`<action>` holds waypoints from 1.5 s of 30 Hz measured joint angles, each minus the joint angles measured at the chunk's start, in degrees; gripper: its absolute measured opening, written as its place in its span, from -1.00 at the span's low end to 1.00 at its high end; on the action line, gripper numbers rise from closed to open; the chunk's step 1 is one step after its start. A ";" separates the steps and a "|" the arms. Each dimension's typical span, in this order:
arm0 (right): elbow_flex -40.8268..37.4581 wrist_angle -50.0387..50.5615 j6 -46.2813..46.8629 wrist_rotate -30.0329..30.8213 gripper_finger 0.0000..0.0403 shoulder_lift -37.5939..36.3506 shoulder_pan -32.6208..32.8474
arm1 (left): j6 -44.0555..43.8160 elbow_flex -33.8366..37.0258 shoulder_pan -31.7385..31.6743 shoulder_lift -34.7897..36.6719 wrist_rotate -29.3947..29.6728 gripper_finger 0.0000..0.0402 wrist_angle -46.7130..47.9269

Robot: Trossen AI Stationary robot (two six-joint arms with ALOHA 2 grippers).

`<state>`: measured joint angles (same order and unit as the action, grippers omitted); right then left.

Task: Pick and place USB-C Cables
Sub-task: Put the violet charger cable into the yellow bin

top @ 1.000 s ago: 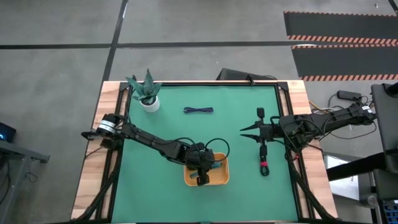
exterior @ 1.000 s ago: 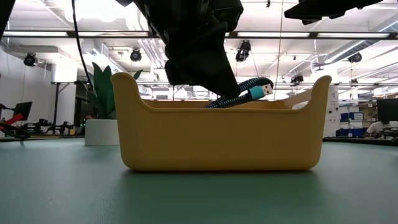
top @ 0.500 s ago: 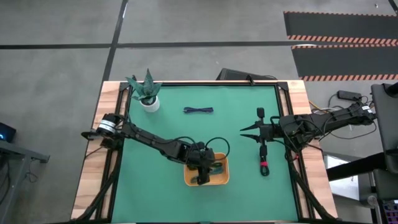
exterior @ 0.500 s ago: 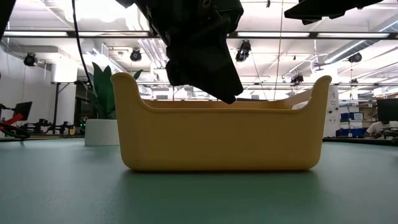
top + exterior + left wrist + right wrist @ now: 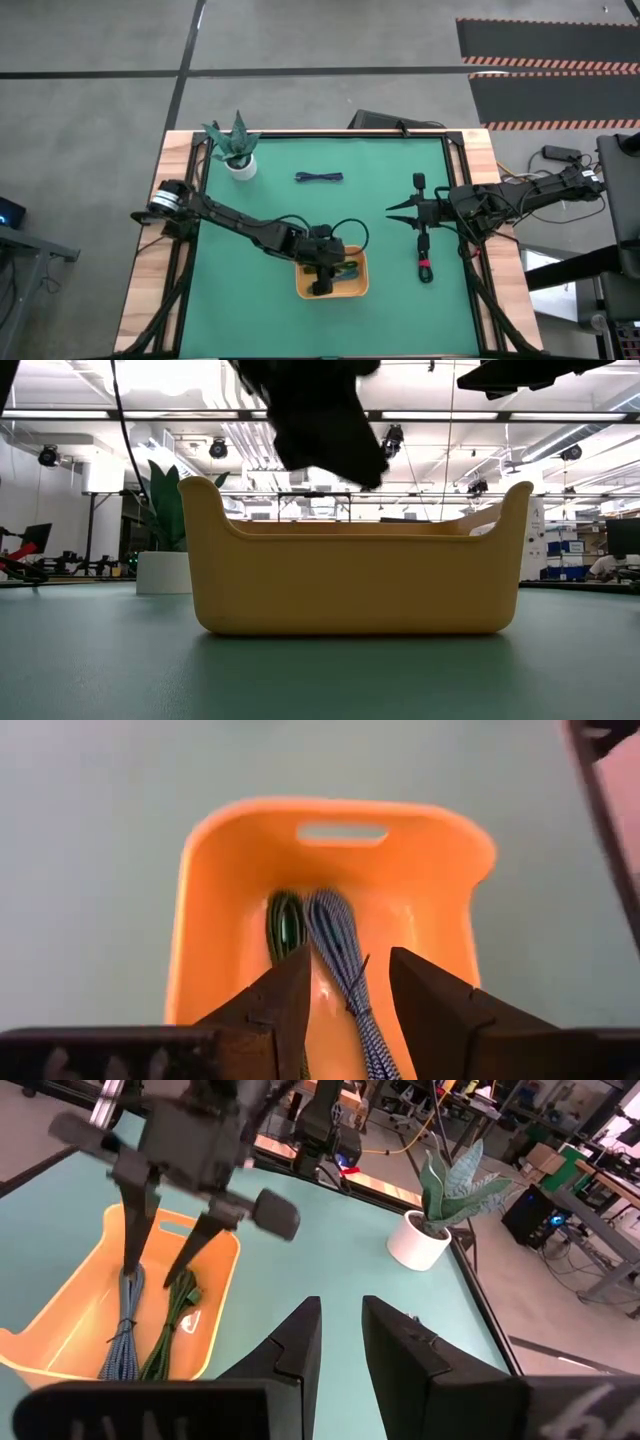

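A green mat covers the table, with a potted plant at ten o'clock. At six o'clock sits the orange tray, holding two braided cable bundles side by side: a teal one and a green one; the tray wall hides both in the low view. The left gripper hovers above them, fingers spread and empty. At three o'clock, the right gripper hangs with fingers parted beside the black cable with a red band. The dark blue cable lies at twelve o'clock.
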<state>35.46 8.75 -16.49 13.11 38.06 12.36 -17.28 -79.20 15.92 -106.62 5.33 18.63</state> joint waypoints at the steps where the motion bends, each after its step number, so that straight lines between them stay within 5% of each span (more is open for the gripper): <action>1: 0.00 -0.01 0.02 0.01 -0.66 0.00 -0.01 | 1.31 -0.02 0.00 0.72 0.02 -0.39 0.14; 14: -0.02 -0.50 4.25 0.24 -0.66 0.75 -0.01 | 19.79 5.99 -0.13 14.28 4.25 -0.39 1.61; 20: -0.02 -1.33 6.65 1.81 -0.66 3.34 -0.02 | 25.29 18.04 -0.28 25.75 10.47 -0.39 -8.68; 32: 0.25 -14.91 3.10 16.95 -0.66 15.15 -0.53 | 42.52 36.85 -1.15 43.97 14.28 -0.39 -31.09; 38: 7.93 -13.69 -1.06 15.65 -0.66 21.13 -5.40 | 45.18 40.37 -3.05 50.54 15.13 -0.39 -33.21; 45: 20.03 -4.90 -2.20 4.35 -0.66 29.10 -13.64 | 45.22 43.05 -4.95 55.96 15.35 -0.39 -33.11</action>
<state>55.49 3.85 -18.70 17.46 67.17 -1.27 27.94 -36.16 10.97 -50.65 20.67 -14.48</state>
